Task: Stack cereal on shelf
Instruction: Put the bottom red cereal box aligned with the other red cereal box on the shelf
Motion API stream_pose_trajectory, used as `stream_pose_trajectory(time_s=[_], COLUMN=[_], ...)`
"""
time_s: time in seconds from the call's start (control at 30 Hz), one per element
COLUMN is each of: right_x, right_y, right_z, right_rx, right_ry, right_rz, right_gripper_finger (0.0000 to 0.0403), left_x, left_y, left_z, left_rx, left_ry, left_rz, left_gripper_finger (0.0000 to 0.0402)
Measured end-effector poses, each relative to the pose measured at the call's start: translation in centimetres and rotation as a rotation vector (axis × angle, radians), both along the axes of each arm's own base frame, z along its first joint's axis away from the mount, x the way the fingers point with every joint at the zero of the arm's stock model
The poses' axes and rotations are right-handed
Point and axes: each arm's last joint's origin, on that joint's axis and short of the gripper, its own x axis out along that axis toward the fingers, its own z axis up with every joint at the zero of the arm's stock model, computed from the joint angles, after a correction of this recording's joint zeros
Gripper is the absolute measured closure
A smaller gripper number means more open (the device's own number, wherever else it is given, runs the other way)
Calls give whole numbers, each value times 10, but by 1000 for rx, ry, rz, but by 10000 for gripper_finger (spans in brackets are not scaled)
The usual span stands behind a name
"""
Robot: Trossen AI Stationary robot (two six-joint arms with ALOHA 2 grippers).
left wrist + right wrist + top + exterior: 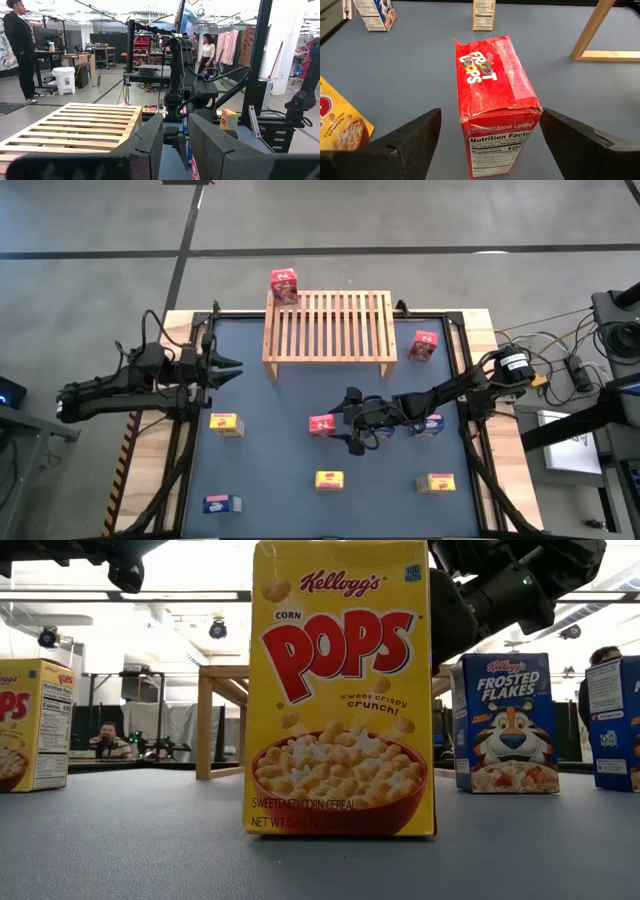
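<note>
Straddling one red cereal box, right end effector open, left end effector nearly closed, empty

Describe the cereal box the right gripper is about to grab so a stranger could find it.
Start at the wooden slatted shelf; just in front of it, mid-table, the open right gripper straddles a red Froot Loops box. It is the only red box in the middle of the table; the boxes nearest it are yellow or blue.
</note>
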Motion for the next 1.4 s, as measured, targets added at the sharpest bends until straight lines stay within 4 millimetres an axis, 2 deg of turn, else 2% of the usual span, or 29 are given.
stream_pose_trajectory(time_s=[0.33,0.5,0.87,1.4], right_x=[0,0,1,1], right_y=[0,-1,-1,-1], right_z=[0,0,1,5], right_rx=[0,1,5,10], right_ry=[0,0,-14,-37], right_rz=[-2,-3,-4,-5], right_gripper_finger=[181,209,231,232], left_x=[0,0,0,0], left_y=[0,0,0,0], left_z=[0,0,0,0], left_rx=[0,0,0,-1], left_ry=[0,0,0,4], left_rz=[0,0,0,-1], left_gripper_finger=[325,325,325,325])
